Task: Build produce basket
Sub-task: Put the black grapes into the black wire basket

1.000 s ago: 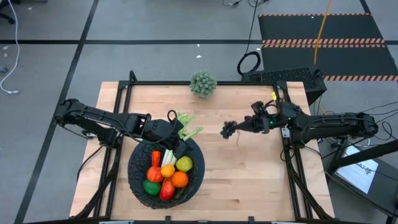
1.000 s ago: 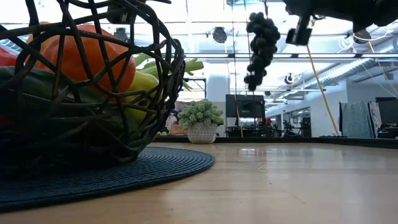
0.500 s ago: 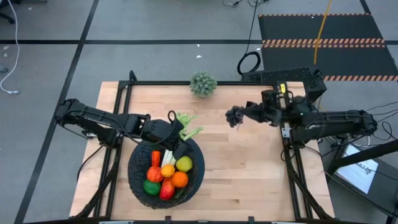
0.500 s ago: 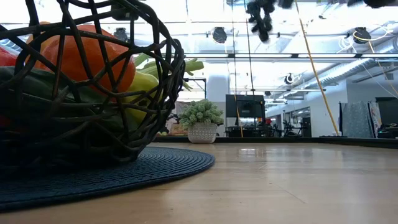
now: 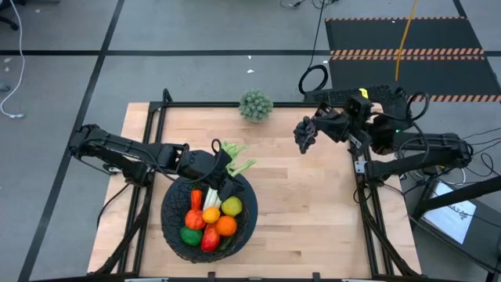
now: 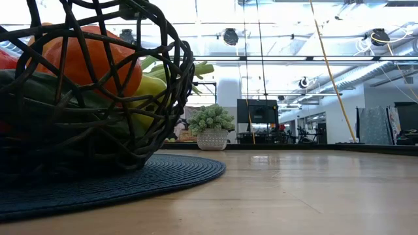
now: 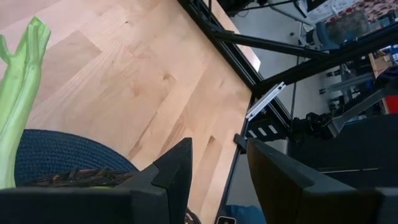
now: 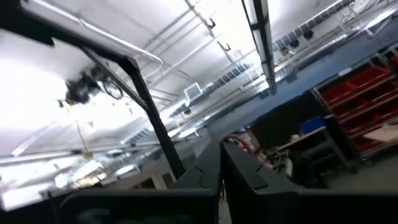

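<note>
- Right tool [image 5: 307, 135], clamped on the purple grapes [image 5: 303, 138], hangs above the surface [image 5: 305, 204] at 1 o'clock.
- Left tool [image 5: 227, 186], fingers narrowly parted and gripping nothing visible, sits over the basket [image 5: 174, 232] rim beside the celery stalk [image 5: 243, 166].

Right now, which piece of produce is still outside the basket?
The purple grapes: they hang from the right claw, raised above the table's far right. The other pieces lie in the basket; the celery pokes over its rim.
</note>
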Controlling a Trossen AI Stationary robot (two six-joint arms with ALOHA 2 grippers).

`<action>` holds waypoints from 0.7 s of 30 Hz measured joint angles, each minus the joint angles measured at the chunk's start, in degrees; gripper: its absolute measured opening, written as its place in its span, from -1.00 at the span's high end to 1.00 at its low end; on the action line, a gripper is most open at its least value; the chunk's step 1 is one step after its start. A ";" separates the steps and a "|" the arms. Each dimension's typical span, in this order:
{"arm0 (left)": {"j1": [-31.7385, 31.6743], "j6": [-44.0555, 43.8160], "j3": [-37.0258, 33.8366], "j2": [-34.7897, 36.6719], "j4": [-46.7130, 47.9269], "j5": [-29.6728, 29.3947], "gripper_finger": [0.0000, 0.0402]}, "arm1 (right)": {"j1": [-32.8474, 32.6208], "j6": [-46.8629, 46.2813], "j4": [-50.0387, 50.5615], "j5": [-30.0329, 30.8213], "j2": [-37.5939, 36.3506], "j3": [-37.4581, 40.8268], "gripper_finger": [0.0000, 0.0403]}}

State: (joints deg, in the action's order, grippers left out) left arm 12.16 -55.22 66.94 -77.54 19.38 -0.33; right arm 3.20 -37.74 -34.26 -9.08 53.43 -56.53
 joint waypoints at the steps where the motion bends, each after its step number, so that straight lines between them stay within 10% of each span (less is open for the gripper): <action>1: 0.00 -0.30 0.00 0.00 0.00 -0.04 0.23 | 0.00 1.22 1.46 -0.02 0.02 -0.84 1.00; 21: -1.43 -2.95 0.02 0.00 -8.02 -7.83 0.23 | 0.03 35.00 6.36 -12.95 -0.16 -3.18 1.00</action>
State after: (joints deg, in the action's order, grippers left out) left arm 10.73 -58.17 66.96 -77.54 11.36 -8.15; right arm 3.23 -2.75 -27.90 -22.04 53.28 -59.70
